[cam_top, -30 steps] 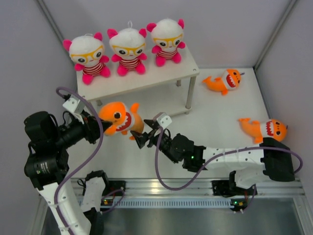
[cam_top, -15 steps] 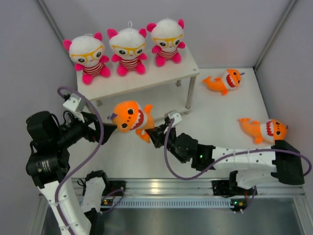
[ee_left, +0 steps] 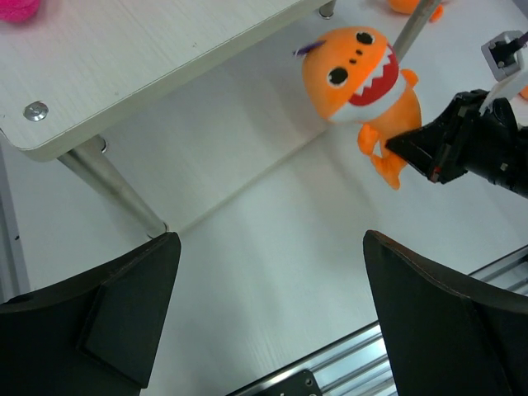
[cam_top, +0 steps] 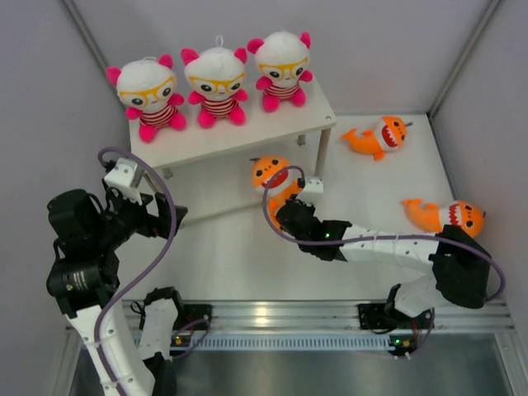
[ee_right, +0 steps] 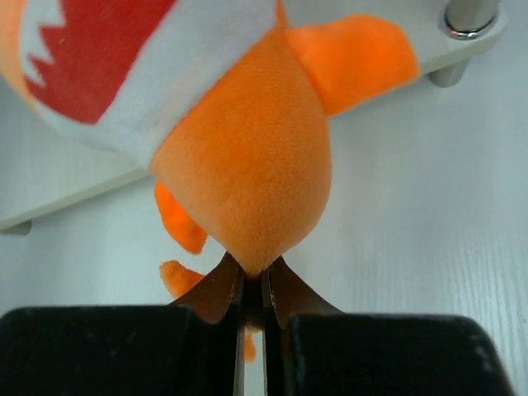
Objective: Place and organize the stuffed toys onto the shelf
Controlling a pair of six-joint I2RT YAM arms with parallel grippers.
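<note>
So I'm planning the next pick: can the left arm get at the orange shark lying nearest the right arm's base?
Probably not: the far-right shark lies well off its side, and the right arm, holding another shark by the tail, stretches across the way. The left jaws stand open, empty.

Bright, even overhead light in all views. Soft shadow band under the white rectangular shelf with silver legs (cam_top: 247,136), cast on the pale wood-grain table (cam_top: 231,264). Glare spot on the silver aluminium front rail (cam_top: 262,313). Left wrist view: black fingers (ee_left: 124,322) soft-focus, orange plush shark (ee_left: 355,74) sharp.

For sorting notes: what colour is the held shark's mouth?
Red with white teeth on that shark; left wrist view.
</note>
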